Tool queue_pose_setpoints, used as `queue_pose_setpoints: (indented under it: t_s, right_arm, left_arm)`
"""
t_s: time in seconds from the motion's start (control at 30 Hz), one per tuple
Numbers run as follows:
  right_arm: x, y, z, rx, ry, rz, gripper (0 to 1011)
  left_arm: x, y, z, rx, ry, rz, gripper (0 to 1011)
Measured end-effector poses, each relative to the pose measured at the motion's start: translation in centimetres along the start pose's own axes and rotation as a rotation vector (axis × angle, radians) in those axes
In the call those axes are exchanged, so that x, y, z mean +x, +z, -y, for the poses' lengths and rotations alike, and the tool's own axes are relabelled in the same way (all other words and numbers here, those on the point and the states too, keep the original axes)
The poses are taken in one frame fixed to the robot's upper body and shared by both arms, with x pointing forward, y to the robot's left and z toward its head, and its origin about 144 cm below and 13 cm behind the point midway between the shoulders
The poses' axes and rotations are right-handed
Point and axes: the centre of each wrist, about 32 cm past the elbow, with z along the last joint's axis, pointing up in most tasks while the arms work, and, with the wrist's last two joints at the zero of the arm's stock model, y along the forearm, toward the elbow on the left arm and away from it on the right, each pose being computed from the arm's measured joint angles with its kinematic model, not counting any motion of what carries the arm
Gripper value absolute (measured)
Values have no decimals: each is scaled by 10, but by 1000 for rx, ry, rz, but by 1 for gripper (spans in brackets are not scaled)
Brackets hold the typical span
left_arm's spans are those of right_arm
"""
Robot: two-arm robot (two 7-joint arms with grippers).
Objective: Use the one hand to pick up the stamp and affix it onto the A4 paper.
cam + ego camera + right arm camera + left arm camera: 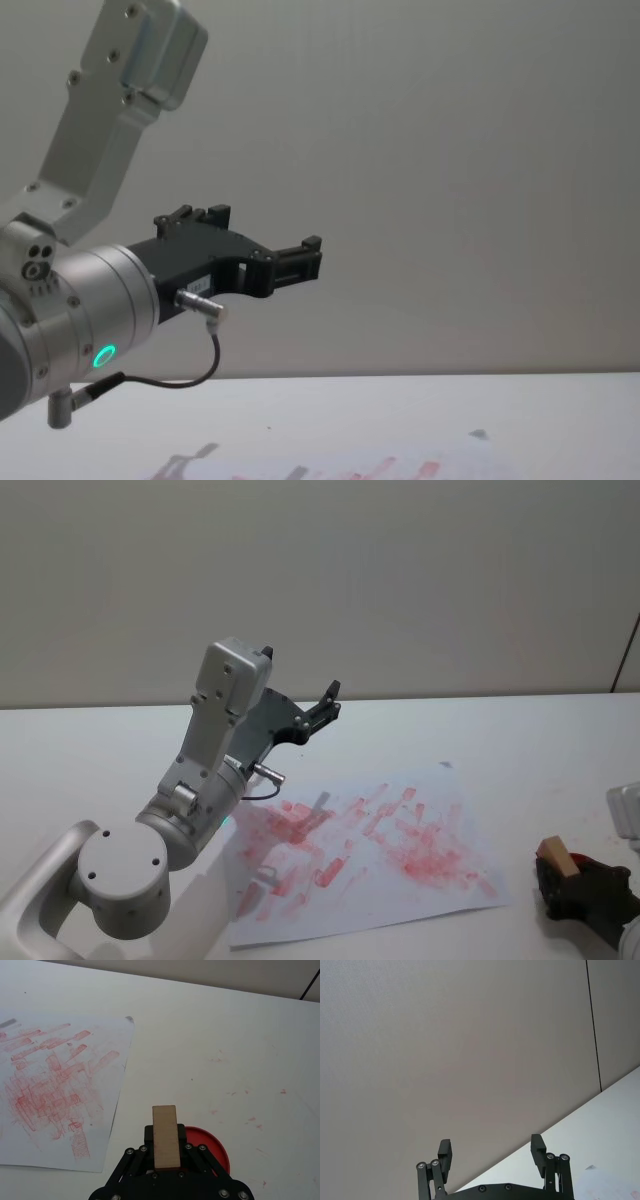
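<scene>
The stamp [556, 857], a plain pale wooden block with no readable writing on its visible faces, is grasped upright in the black jaws of the right gripper [165, 1135]. It sits at the robot's right, off the right edge of the A4 paper [420, 790]. In the right wrist view a round red ink pad [214, 1149] lies just behind it; whether the stamp touches the pad cannot be told.

The paper lies flat on the white worktop [225, 1035]. It is covered with smeared red-pink rectangular marks, none legible as words. A few red specks dot the worktop beyond the pad.

The left gripper [491, 1147] hangs raised above the left part of the paper, its jaws released and spread, pointing toward the grey wall [400, 580]. A green ring [104, 355] glows on that arm's wrist. A black cable [195, 378] loops beneath it, and a small white label [200, 284] on the black body is too small to read.
</scene>
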Motion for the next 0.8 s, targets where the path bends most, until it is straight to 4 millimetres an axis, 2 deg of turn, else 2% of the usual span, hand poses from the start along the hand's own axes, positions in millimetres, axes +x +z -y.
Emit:
queue_pose_setpoints:
  t_s: [0.8]
  right_arm:
    - [0,0,0,0,0,0,219]
  left_arm:
    - [0,0,0,0,0,0,1001]
